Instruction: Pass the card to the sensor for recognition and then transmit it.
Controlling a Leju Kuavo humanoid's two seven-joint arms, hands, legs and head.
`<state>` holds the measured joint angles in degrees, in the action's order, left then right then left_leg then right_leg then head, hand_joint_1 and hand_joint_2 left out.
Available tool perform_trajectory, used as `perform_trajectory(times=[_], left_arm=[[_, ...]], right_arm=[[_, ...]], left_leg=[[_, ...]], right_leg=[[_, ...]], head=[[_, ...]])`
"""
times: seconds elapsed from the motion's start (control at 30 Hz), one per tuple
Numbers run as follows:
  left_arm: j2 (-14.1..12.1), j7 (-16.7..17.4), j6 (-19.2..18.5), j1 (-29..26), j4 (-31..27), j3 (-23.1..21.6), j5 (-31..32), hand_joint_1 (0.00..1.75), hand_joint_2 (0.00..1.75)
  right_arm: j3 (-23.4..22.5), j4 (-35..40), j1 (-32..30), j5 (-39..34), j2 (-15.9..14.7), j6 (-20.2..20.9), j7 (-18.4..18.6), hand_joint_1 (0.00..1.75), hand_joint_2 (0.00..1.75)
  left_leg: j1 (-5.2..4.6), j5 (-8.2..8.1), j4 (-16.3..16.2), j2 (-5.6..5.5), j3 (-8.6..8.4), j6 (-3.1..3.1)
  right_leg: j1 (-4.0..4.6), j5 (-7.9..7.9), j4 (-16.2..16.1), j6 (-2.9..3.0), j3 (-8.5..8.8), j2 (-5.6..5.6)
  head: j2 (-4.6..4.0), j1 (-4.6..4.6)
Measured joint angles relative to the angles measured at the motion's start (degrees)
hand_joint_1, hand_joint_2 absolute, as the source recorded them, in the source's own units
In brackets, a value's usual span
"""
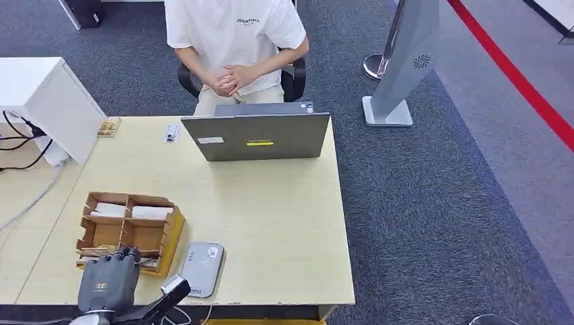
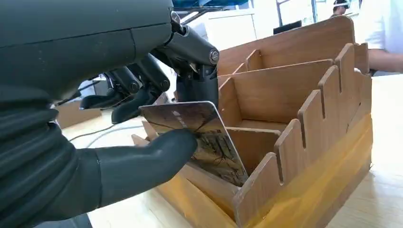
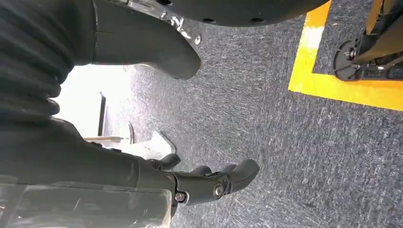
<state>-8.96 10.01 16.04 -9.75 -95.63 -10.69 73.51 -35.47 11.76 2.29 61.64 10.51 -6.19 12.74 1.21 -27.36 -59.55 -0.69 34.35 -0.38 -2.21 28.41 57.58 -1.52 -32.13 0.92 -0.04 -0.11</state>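
One card: a thin, flat, glossy card with a dark patterned face, tilted in the nearest compartment of the wooden organiser, its lower edge down inside the slot.
Left hand: the left hand sits at the near left of the table over the organiser's near edge; the wrist view shows its thick grey thumb pressed on the card's face and dark fingers behind the card, so it pinches the card.
Right hand: the right hand hangs over speckled grey carpet, fingers loosely curled and apart, holding nothing.
One organiser: a brown wooden organiser with thin plywood dividers, notched stepped side walls and a yellowish base; two far compartments hold white flat items.
One sensor: a flat, grey, rounded-corner card reader lying just right of the organiser, near the table's near edge.
One laptop: a grey laptop stands open at the far edge, lid back towards the robot, bearing a yellow sticker and a white one.
One table: pale wood-grain table, rectangular.
One person: seated beyond the laptop in a white shirt, hands clasped.
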Motion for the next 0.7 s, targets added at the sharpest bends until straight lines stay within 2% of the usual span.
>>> perform_trajectory(times=[0.13, 0.3, 0.57, 0.7], left_arm=[[-2.73, -0.63, -2.27, -0.88, -4.22, -0.87, 0.46, 1.75, 1.75], [-8.66, -2.34, -4.22, -1.37, -10.76, -1.99, 0.13, 1.75, 1.75], [-18.33, -5.46, -4.22, -1.33, -20.24, -2.08, -0.46, 1.75, 1.75], [-22.05, -7.06, -3.3, -0.79, -24.54, -2.05, -2.1, 1.75, 1.75]], right_arm=[[-0.66, 0.0, -0.11, -0.52, 0.02, -0.02, 0.0, 0.0, 1.75], [-1.79, 0.04, -0.29, -0.85, 0.09, -0.02, -0.13, 0.0, 1.75], [-3.41, 0.07, -0.46, -1.11, 0.15, 0.18, -0.42, 0.0, 1.75], [-4.3, 0.07, -0.54, -1.03, 0.15, 0.24, -0.55, 0.0, 1.75]], left_leg=[[0.0, 0.0, 0.0, 0.0, 0.0, 0.0], [0.02, 0.0, 0.01, 0.0, 0.01, 0.0], [0.02, 0.0, 0.01, 0.0, 0.0, 0.0], [0.01, 0.0, 0.01, 0.0, 0.01, 0.0]], right_leg=[[0.0, 0.0, 0.0, 0.0, -0.02, 0.0], [0.01, 0.02, 0.0, 0.02, -0.01, 0.0], [0.01, 0.02, 0.01, 0.02, 0.0, 0.0], [0.01, 0.02, 0.0, 0.02, -0.01, -0.02]], head=[[0.0, -0.02], [0.0, 0.0], [0.0, 0.0], [0.0, 0.0]])
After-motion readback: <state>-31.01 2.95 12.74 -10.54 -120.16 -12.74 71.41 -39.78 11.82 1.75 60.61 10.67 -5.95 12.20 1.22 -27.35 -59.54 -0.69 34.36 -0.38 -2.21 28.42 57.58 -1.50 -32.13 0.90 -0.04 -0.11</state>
